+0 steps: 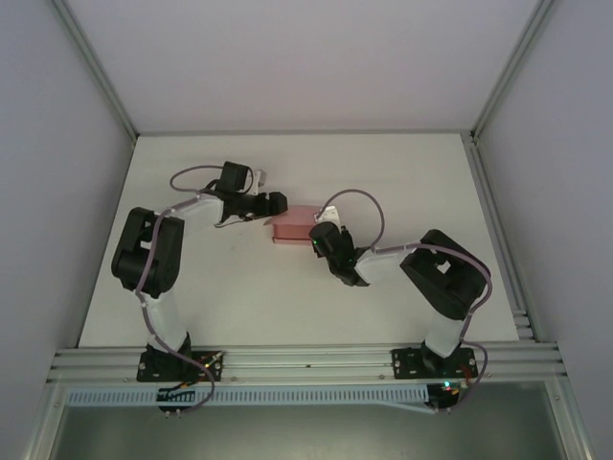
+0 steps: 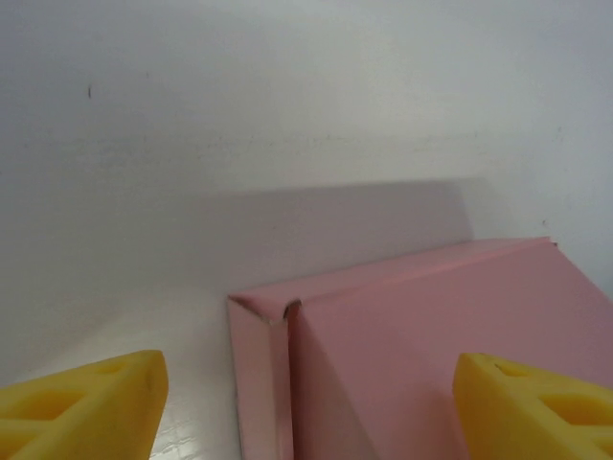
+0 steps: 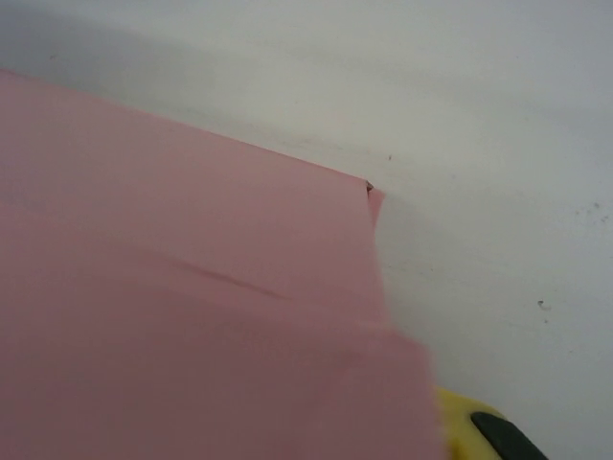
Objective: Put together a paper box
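Pink paper box (image 1: 292, 226), plain-faced, lies between left jaws and right jaws.

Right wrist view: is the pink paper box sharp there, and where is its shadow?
Right wrist view: the pink paper box is close, its lower right edge blurred. Left wrist view: folds sharp, soft shadow on the white table behind it.

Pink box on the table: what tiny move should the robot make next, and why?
Probably ease the left pincer forward and shut it on the paper box. Its yellow fingers stand wide apart, straddling the box's folded corner without gripping it, while the right pincer sits at the box's other end, seemingly steadying it.
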Robot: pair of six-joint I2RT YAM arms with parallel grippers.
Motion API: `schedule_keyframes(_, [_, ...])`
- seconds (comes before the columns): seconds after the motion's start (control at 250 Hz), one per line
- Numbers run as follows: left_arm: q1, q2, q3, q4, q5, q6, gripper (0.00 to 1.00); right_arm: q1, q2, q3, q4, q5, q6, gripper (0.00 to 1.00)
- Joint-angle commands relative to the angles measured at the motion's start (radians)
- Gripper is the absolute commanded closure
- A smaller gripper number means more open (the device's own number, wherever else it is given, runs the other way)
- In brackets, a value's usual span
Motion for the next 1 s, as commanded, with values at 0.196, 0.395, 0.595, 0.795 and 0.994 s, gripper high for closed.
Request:
schedule_keyframes(0.196, [0.002,0.024,-0.091,0.069,0.071,-0.011,0.4,0.009,-0.119,-0.016,-0.242,-0.119,0.023,0.48])
schedule_keyframes(0.395, [0.002,0.028,-0.104,0.074,0.075,-0.007,0.51,0.009,-0.248,-0.057,-0.373,-0.143,0.034,0.29])
schedule_keyframes(0.595, [0.004,0.037,-0.101,0.064,0.074,-0.009,0.53,0.009,-0.531,-0.164,-0.402,-0.245,0.021,0.0])
schedule_keyframes(0.795, [0.005,0.048,-0.1,0.068,0.082,-0.012,0.58,0.0,-0.755,-0.236,-0.431,-0.171,0.171,0.0])
schedule_keyframes(0.994, [0.007,0.055,-0.109,0.082,0.097,-0.007,0.65,-0.116,-0.636,-0.159,-0.339,-0.327,0.385,0.0])
